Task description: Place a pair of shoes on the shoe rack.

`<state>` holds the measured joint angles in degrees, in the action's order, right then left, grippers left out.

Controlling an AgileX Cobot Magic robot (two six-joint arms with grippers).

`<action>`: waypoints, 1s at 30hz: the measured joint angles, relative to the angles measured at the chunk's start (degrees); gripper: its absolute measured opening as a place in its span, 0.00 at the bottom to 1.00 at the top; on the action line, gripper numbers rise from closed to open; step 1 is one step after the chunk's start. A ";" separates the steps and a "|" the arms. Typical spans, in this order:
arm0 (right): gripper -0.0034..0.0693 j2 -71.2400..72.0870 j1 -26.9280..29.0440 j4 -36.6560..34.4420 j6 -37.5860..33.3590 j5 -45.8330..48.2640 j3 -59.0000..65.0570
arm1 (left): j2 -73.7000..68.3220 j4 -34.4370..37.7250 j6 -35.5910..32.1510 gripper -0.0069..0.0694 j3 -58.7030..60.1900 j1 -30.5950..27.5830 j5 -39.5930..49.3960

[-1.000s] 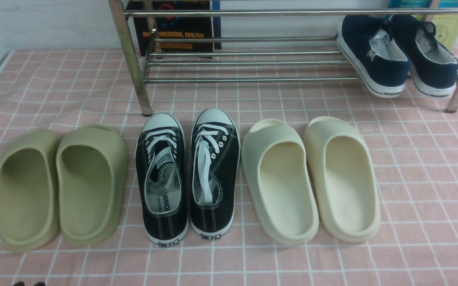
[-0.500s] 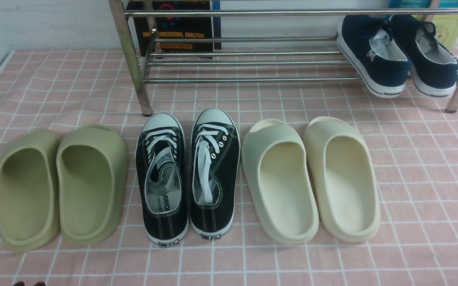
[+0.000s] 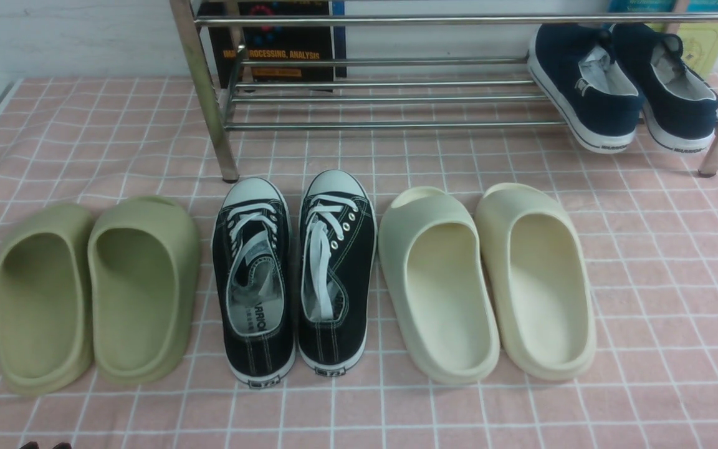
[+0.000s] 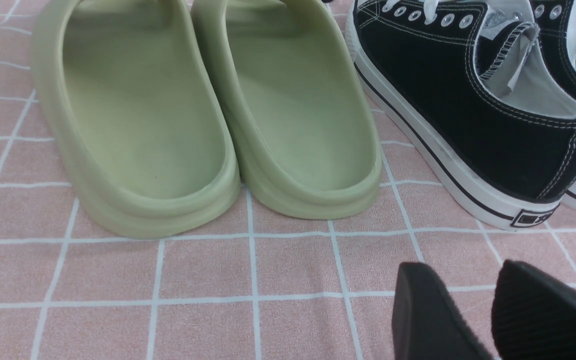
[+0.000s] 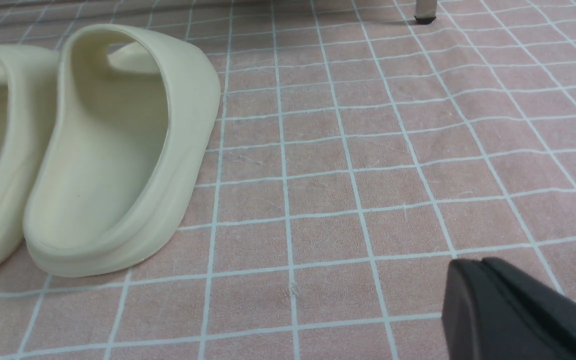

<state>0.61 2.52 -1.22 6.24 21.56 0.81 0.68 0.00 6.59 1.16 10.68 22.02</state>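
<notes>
Front view: navy slip-on pair (image 3: 624,84) sits on the chrome shoe rack (image 3: 390,93), right end of the lower shelf, heels toward the camera. Green slides (image 3: 94,293), black lace-ups (image 3: 296,280) and cream slides (image 3: 487,284) lie in a row on the pink checked cloth (image 3: 677,280). Left gripper (image 4: 488,310) fingers spread, empty. Right gripper (image 5: 488,285) looks pressed together, though only a corner shows.

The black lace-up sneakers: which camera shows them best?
The front view: both black lace-up sneakers appear whole from above, laces and white toe caps included. The left wrist view shows them with their toes cut off. The right wrist view shows none of them.
</notes>
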 joint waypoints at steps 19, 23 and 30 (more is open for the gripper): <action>0.04 0.00 0.00 0.00 0.00 0.00 0.00 | 0.00 0.00 0.00 0.40 0.00 0.00 0.00; 0.04 0.00 0.00 0.00 0.00 0.00 0.00 | 0.00 0.00 0.00 0.40 0.00 0.00 0.00; 0.05 0.00 0.00 0.00 0.00 0.00 0.00 | 0.00 0.00 0.00 0.40 0.00 0.00 0.00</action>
<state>0.61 2.52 -1.22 6.24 21.56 0.81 0.68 0.00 6.59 1.16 10.68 22.02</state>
